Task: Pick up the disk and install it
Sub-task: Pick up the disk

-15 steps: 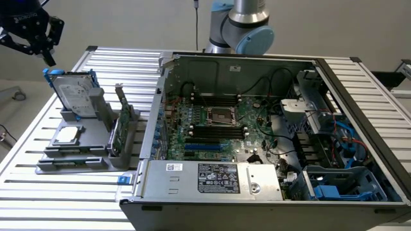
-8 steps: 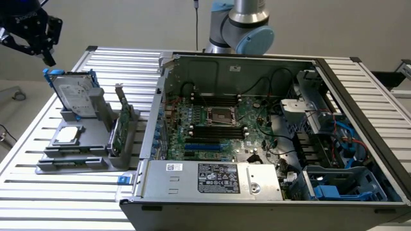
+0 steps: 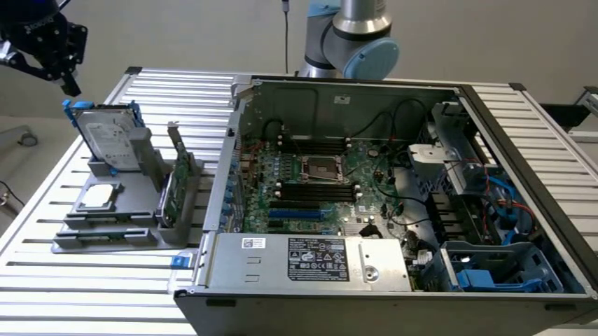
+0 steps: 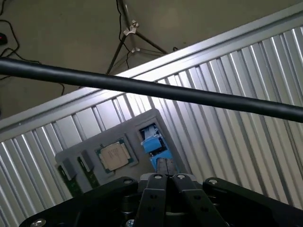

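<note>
The disk point(image 3: 108, 136), a silver drive with a white label in a blue frame, stands upright in a grey holder point(image 3: 131, 234) on the exterior view's left. My black gripper point(image 3: 68, 87) hangs just above and slightly to the left of its top edge, not touching it. In the wrist view the gripper point(image 4: 164, 177) has its fingers pressed together, shut on nothing, and the disk's blue frame point(image 4: 152, 144) lies straight beyond the tips.
The holder also carries a square silver chip point(image 3: 99, 197) and an upright green card point(image 3: 178, 183). An open computer case point(image 3: 309, 269) takes up the middle and right of the slatted metal table point(image 3: 84, 294). A black cable point(image 4: 142, 87) crosses the wrist view.
</note>
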Tool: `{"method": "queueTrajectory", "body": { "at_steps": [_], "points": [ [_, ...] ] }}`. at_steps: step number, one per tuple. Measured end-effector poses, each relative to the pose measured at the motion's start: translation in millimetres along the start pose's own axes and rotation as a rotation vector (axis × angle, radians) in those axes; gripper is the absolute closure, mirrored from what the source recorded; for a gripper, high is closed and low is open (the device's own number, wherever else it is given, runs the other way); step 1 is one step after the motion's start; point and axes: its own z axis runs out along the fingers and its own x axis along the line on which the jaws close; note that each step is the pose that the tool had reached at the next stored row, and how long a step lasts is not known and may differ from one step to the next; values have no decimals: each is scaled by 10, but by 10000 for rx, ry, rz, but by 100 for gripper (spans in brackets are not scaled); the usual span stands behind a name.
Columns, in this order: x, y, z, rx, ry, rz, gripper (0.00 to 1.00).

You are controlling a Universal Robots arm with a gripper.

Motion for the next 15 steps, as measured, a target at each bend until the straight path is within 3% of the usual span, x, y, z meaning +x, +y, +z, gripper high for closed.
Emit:
{"method": "queueTrajectory", "body": {
  "at_steps": [15],
  "points": [
    [0,0,0,-34,77,-2722,89]
  ]
}}
